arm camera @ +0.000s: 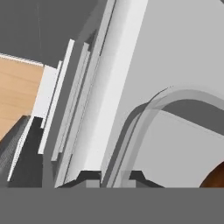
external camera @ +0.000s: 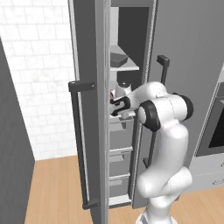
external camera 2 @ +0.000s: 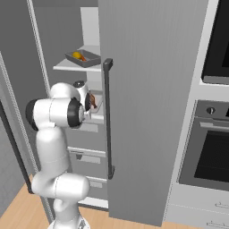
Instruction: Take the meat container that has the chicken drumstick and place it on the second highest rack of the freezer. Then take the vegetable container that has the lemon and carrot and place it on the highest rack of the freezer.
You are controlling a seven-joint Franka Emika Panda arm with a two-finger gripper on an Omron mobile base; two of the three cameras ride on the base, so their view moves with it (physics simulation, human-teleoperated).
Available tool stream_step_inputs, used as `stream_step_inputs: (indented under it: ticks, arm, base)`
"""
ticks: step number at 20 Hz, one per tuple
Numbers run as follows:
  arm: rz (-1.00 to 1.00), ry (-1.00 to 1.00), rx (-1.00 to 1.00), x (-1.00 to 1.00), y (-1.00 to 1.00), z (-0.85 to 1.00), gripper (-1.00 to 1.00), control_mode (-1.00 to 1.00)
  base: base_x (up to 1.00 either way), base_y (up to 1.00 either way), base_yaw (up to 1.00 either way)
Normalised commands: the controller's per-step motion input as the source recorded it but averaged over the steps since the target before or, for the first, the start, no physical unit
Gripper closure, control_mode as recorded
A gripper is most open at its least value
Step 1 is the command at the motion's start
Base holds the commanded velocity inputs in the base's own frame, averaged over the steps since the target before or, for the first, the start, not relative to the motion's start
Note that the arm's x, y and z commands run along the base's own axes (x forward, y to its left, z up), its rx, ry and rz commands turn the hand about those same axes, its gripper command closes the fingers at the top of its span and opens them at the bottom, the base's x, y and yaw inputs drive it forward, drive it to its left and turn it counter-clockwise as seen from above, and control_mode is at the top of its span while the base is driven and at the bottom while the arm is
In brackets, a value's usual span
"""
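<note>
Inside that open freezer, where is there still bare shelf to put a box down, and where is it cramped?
The top rack has a bare strip left of the vegetable container, toward the freezer's side wall. The rack below is crowded: the gripper, shut on the meat container's rim, and the arm's wrist block that opening. Lower down, closed drawers offer no open surface.

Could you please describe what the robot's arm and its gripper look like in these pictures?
The arm is glossy white, built of rounded, tubular segments joined by dark grey to black ring-shaped joints. Near the wrist sits a short cylinder with a dark cap. The gripper ends in two small dark, wedge-shaped finger tips. No cables or markings are visible.
</note>
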Motion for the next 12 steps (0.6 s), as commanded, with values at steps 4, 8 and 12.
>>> stream_step_inputs:
  ticks: [4, 8, 12]
  arm:
    - [0.00, 0.00, 0.00, 0.74, 0.00, -0.09, 1.00, -1.00]
    - [0.00, 0.00, 0.00, 0.69, 0.00, -0.14, -1.00, -1.00]
    - [0.00, 0.00, 0.00, 0.33, 0.02, -0.16, -1.00, -1.00]
  base:
    - [0.00, 0.00, 0.00]
    - [0.00, 0.00, 0.00]
    - [0.00, 0.00, 0.00]
